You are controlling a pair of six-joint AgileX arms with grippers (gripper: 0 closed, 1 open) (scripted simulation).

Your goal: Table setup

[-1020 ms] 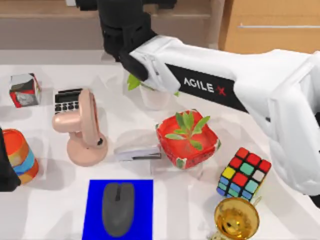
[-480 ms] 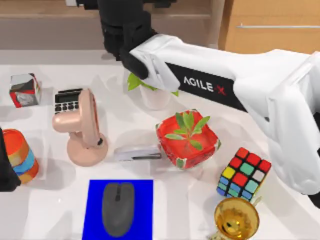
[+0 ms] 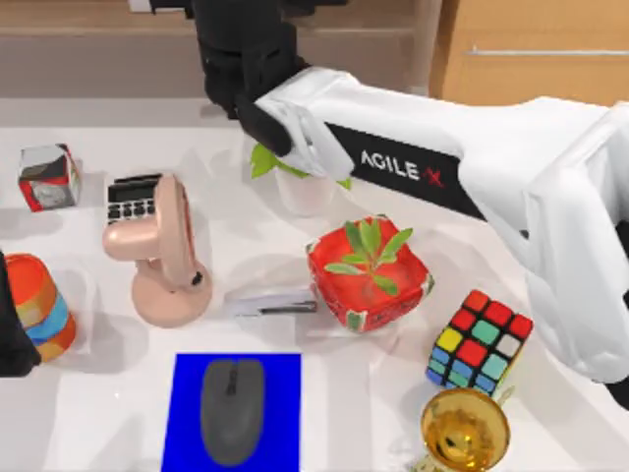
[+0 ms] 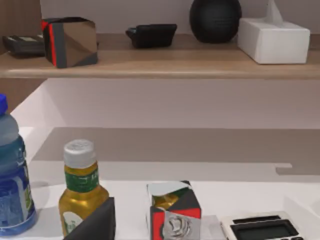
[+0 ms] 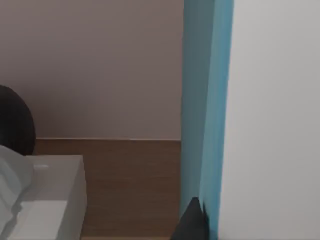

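Looking down from top view: right arm (image 3: pixel 472 187) reaches across table (image 3: pixel 98 393) from right side toward far centre, its gripper end (image 3: pixel 260 84) at far edge above a white pot w/ green leaves (image 3: pixel 300 182); can't tell how wide the pincer is or if it holds anything. Left arm (image 3: pixel 12 324) sits parked at left edge, beside a striped orange cup (image 3: pixel 41 305); its pincer state can't be told either. Mid-table: red planter w/ plant (image 3: pixel 369 275), stapler (image 3: pixel 270 300) just left of it, pink fan (image 3: pixel 162 251) further left, calculator (image 3: pixel 133 200) just behind fan, mirror cube (image 3: pixel 47 177) far left. Near edge: grey mouse (image 3: pixel 233 408) on blue pad (image 3: pixel 187 379); colour puzzle cube (image 3: pixel 479 339) near right, gold trophy cup (image 3: pixel 464 431) just in front of it.

Left wrist view: mirror cube (image 4: pixel 175 212) close, yellow-liquid bottle (image 4: pixel 80 197) and blue bottle (image 4: pixel 12 185) beside it, calculator (image 4: pixel 260 227) at other side. Wooden shelf (image 4: pixel 160 62) beyond carries a dark cube, flat black item, dark sphere, white box.

Right wrist view: tall blue-edged white panel (image 5: pixel 207 115), wooden ledge (image 5: pixel 130 190), white box (image 5: pixel 42 200), dark round shape (image 5: pixel 15 127) beside it.
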